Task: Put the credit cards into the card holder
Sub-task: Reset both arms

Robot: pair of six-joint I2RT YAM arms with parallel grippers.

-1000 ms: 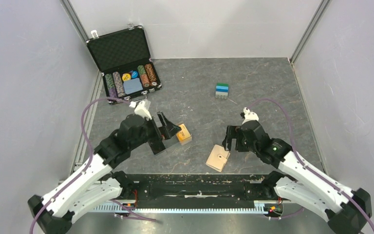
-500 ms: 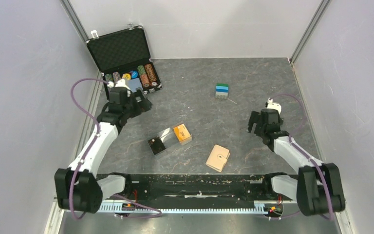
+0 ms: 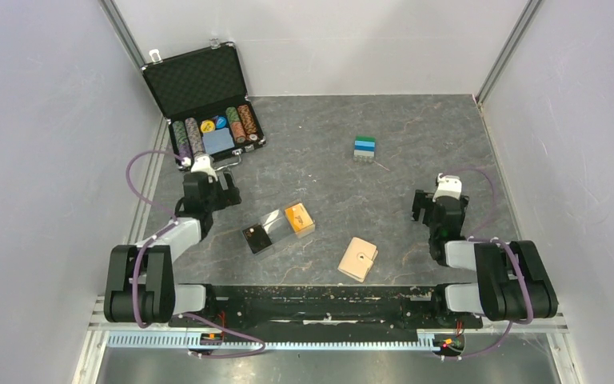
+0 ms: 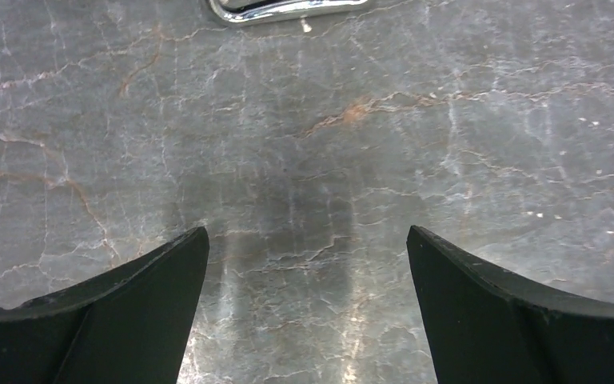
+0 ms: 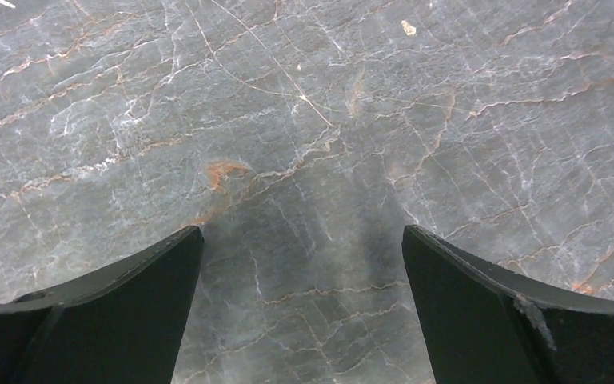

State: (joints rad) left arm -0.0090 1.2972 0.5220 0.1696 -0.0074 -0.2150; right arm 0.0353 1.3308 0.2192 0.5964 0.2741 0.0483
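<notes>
Both arms sit folded back near the worktop's front edge; the left claw (image 4: pixel 307 308) and right claw (image 5: pixel 302 308) are spread, holding nothing. The closed card holder (image 3: pixel 278 227) lies at the front middle; any cards I cannot make out; so the stage is unclear.

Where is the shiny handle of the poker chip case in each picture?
Top external: the case handle lies at the front edge of the open poker chip case, just above the left tool.
Left wrist: it is the chrome bar at the top edge.
Right wrist: not in it.
Shared landmark: the grey marbled table.
</notes>
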